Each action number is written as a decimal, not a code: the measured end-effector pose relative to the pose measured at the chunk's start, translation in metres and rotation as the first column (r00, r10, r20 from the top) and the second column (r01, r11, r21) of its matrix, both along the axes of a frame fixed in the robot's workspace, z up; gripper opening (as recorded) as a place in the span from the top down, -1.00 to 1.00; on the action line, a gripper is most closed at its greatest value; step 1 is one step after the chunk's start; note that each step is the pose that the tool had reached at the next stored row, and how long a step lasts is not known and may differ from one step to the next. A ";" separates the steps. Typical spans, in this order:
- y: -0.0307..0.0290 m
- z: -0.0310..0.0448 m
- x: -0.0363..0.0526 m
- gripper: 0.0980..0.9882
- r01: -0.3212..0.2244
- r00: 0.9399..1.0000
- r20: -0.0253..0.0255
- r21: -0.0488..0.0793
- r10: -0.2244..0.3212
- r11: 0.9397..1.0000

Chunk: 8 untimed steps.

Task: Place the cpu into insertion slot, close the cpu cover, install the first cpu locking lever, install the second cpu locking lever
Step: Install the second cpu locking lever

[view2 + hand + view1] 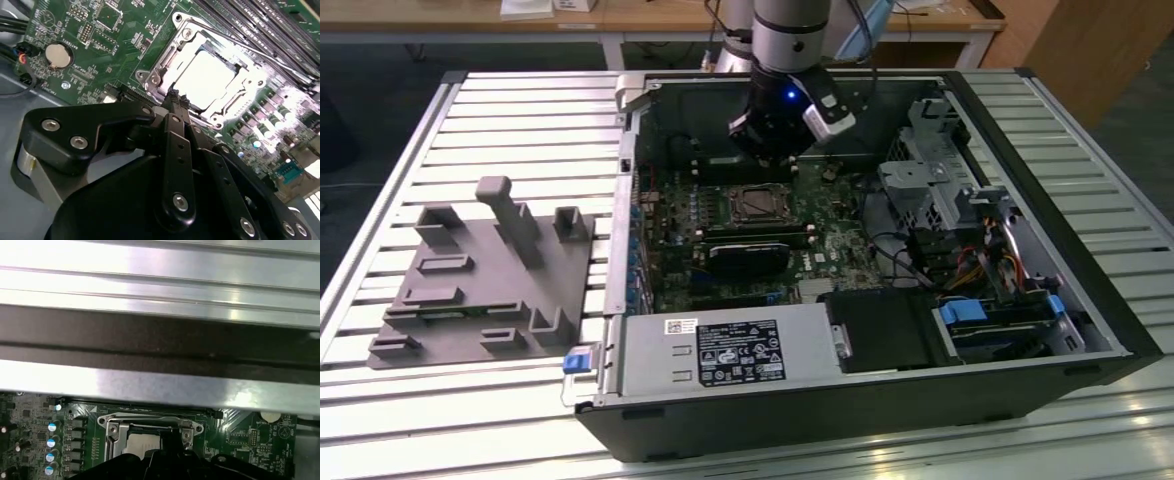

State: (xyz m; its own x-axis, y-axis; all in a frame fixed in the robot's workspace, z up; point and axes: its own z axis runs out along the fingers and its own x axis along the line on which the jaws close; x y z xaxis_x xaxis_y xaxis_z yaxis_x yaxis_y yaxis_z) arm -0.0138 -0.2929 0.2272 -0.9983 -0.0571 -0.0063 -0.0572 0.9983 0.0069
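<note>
The insertion slot [754, 205] sits in the middle of the motherboard inside the open computer case. The cpu [205, 80] lies flat in it, its metal top glaring bright. The silver cpu cover [170, 52] lies down around the chip like a frame. My gripper [176, 97] hangs just above the socket's edge, fingertips drawn together; I cannot make out anything between them. In the exterior view the gripper [767, 150] hovers over the far side of the socket. In the first wrist view the cpu [137, 442] and the cover [150, 421] show past the black fingers [165, 460].
Long black memory slots [260, 25] run beside the socket. A black cooler [754, 255] lies just in front of it, with a drive cage [934, 180] and cables at the exterior view's right. A grey fixture [480, 275] stands on the slatted table outside the case.
</note>
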 end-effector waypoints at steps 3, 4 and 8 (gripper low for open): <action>-0.0002 0.0042 0.0000 0.98 0.000 1.000 0.000 0.000 0.000 1.000; -0.0006 0.0042 0.0001 0.98 0.000 1.000 0.000 0.000 0.000 1.000; -0.0062 0.0043 0.0000 0.98 0.000 1.000 0.000 0.000 0.000 1.000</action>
State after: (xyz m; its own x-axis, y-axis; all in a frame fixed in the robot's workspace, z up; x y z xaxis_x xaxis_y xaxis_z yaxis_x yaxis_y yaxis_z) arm -0.0138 -0.2990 0.2315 -0.9983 -0.0572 -0.0063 -0.0572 0.9983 0.0069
